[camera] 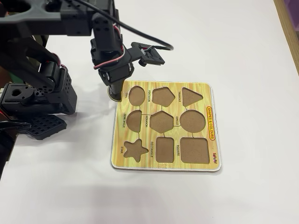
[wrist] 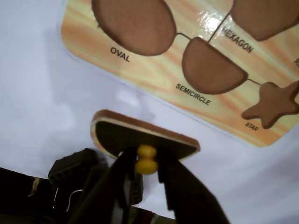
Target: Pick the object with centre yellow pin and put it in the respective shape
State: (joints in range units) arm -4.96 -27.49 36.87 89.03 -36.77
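The object with centre yellow pin (wrist: 135, 135) is a flat semicircular piece with a dark face and a brown rim. In the wrist view it hangs tilted over the white table, just short of the yellow wood-grain board (wrist: 154, 74). My gripper (wrist: 146, 161) is shut on its yellow knob (wrist: 146, 158), one dark finger on each side. The respective shape (wrist: 210, 65), the brown cutout labelled SEMICIRCLE, lies beyond and to the right. In the fixed view my gripper (camera: 114, 91) holds the piece (camera: 112, 95) at the board's (camera: 201, 100) upper left corner, with the semicircle cutout (camera: 134, 120) below it.
Oval (wrist: 135, 23), hexagon (wrist: 264, 16) and star (wrist: 273, 102) cutouts surround the semicircle one. The arm's black base and motors (camera: 42, 93) fill the left of the fixed view. The white table's edge (camera: 287, 28) runs along the upper right.
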